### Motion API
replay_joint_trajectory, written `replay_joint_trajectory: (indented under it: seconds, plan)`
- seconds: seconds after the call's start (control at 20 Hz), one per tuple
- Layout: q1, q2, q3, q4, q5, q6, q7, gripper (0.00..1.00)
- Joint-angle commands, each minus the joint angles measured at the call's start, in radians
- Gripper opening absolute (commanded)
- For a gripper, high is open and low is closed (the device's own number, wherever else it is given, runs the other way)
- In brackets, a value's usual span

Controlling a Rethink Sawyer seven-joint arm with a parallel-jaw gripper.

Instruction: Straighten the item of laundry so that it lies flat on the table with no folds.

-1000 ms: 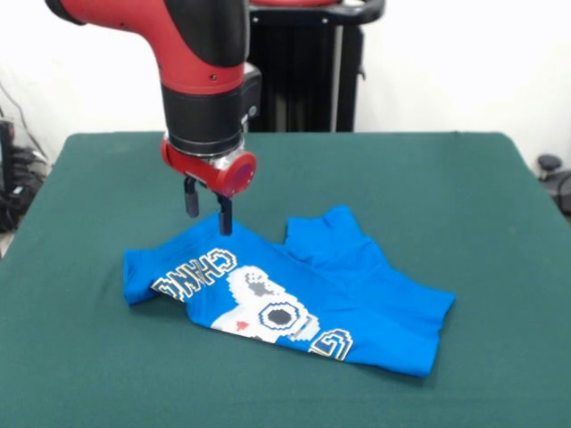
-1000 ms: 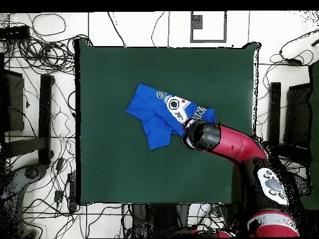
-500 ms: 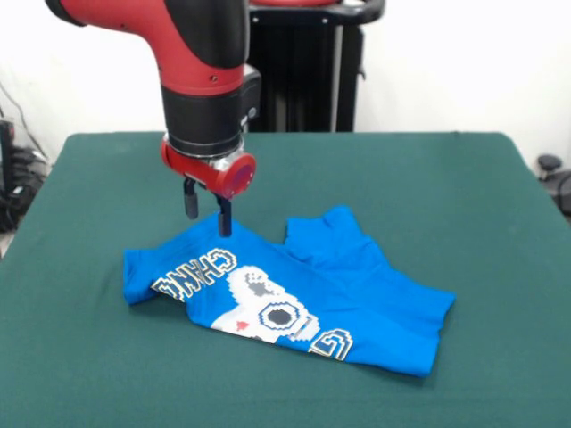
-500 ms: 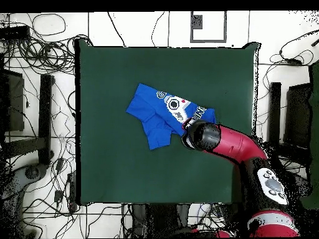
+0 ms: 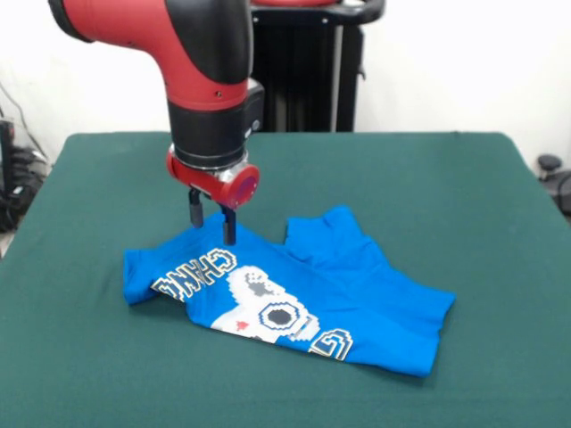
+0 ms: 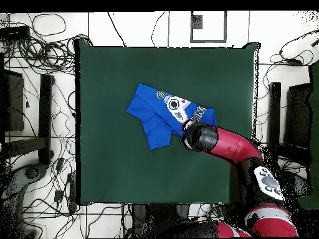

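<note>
Shirt: the blue T-shirt [image 5: 294, 290] lies rumpled mid-tabletop [image 5: 464, 196], graphic up, layers doubled over.
Hand: my hand [image 5: 212, 223], fingers apart, hovers at the shirt's far edge.
Handling: soft, light, limp; pinch that edge.

I see bare worktop [image 5: 464, 196] all round the shirt [image 5: 357, 294]; only my arm [image 5: 210, 89], low over its far edge, blocks a pass there.

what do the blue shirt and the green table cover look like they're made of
T-shirt: soft knit fabric, probably cotton; matte, lying in limp folds, with a printed graphic. Table cover: matte dark green, felt-like cloth, no shine or visible weave.
</note>
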Motion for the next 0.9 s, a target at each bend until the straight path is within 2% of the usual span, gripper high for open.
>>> replay_joint_trajectory:
  seconds: [0.05,0.45,0.9]
  plan:
    - [0.010,0.081,0.056,0.101,0.028,-0.065,0.143,1.00]
    - [0.013,0.072,0.046,0.138,0.032,-0.081,0.156,1.00]
    - [0.015,0.033,0.028,0.114,0.048,0.023,0.132,1.00]
